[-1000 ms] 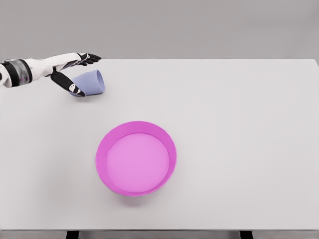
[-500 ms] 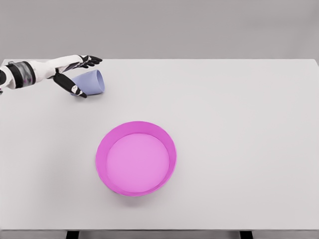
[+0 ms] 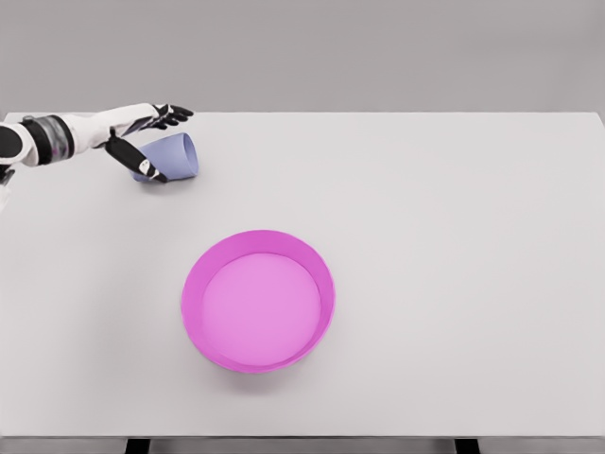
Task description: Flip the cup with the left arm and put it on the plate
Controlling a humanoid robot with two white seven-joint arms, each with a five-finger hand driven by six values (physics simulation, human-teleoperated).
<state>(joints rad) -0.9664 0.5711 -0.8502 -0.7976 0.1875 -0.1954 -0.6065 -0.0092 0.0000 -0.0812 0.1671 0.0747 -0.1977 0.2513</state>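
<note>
A lavender cup lies on its side at the far left of the white table, its mouth facing right. My left hand reaches in from the left edge and straddles the cup's closed end. The dark fingers stretch out behind and above the cup, and the thumb lies across its front lower side. The hand looks spread rather than closed on the cup. A round magenta plate with a raised rim sits near the table's middle, toward the front, well apart from the cup. No right arm shows.
The table's far edge runs just behind the cup and hand. Its front edge lies below the plate, with dark table legs showing underneath.
My left forearm has slid slightly to the right and the thumb has shifted up against the cup's front. The cup and plate have stayed in place.
</note>
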